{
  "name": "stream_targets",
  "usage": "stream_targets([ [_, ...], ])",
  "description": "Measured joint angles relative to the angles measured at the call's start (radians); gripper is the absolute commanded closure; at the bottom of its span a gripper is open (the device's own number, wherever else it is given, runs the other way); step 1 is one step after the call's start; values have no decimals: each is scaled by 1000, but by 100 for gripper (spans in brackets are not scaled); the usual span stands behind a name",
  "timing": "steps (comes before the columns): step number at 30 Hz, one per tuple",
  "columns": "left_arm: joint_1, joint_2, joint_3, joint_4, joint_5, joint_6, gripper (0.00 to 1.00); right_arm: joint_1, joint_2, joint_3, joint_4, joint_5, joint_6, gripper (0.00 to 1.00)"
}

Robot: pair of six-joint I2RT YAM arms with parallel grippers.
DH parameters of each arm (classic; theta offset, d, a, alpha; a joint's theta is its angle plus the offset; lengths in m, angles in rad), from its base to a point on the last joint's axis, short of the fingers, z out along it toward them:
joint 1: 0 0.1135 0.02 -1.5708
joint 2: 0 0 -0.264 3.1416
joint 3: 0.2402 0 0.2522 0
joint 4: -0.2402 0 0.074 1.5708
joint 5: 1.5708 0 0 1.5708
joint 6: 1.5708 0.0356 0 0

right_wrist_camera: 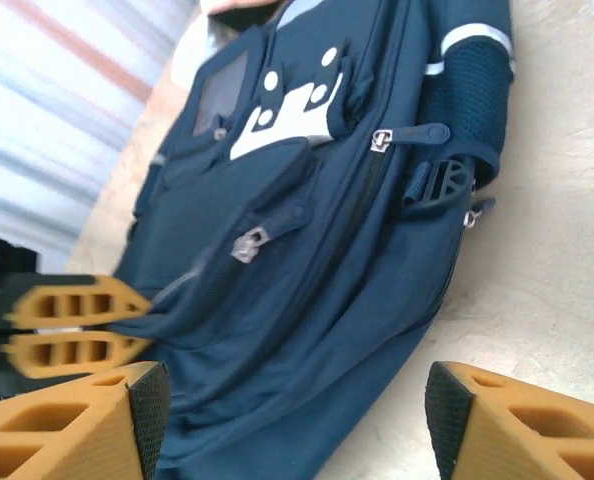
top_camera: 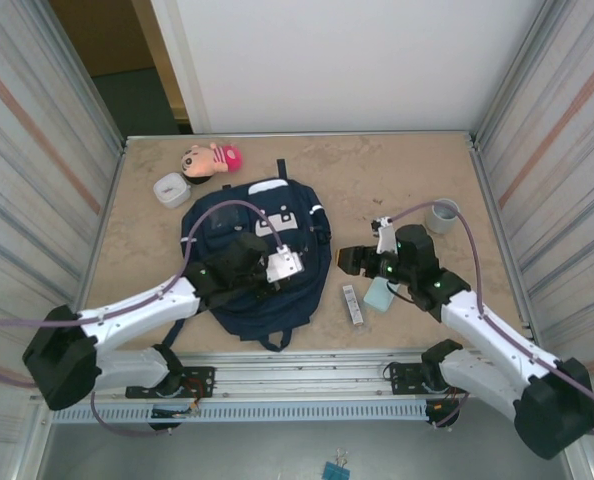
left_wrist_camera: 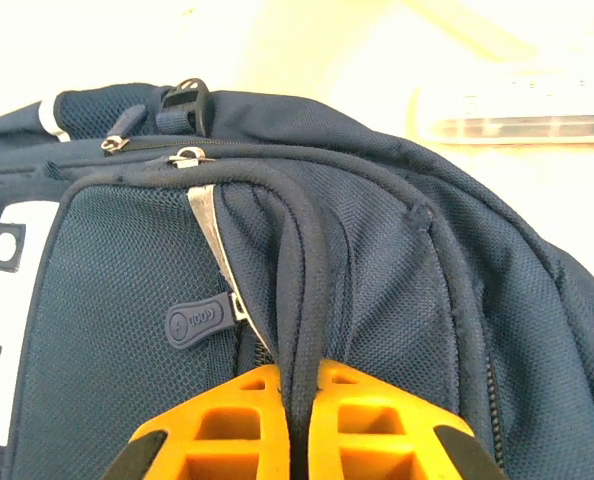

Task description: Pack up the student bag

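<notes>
The student bag (top_camera: 299,228) is a navy-blue backpack with white patches, lying flat in the middle of the table. My left gripper (top_camera: 295,272) rests on its lower right part. In the left wrist view the orange jaws (left_wrist_camera: 299,410) are shut on a raised fold of the bag (left_wrist_camera: 127,280), the dark piping at the front pocket's edge, beside a zip pull (left_wrist_camera: 199,322). My right gripper (top_camera: 352,260) hovers just right of the bag. It stands open (right_wrist_camera: 297,420), facing the bag's side (right_wrist_camera: 307,300), nothing between its fingers. The left gripper's fingers (right_wrist_camera: 67,330) pinch the fabric there.
A plush doll (top_camera: 212,158) and a white box (top_camera: 171,189) lie behind the bag at the left. A grey cup (top_camera: 442,215) stands at the right. A pale teal block (top_camera: 379,293) and a clear narrow case (top_camera: 352,304) lie right of the bag. Metal walls enclose the table.
</notes>
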Motion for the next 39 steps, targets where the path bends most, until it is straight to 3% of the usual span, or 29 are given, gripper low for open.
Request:
stream_targets([
  [10, 44, -105, 5, -151, 118, 142, 100, -140, 449, 370, -40, -346, -207, 28],
  [22, 60, -174, 3, -174, 139, 181, 100, -142, 802, 591, -171, -532, -378, 31],
  [33, 77, -175, -10, -148, 156, 181, 100, -104, 909, 644, -354, -559, -500, 33],
  [37, 83, -175, -24, -133, 168, 180, 100, -99, 909, 644, -388, -544, -528, 42],
  [39, 89, -175, -29, -121, 174, 180, 100, -96, 909, 644, -403, -544, -546, 51],
])
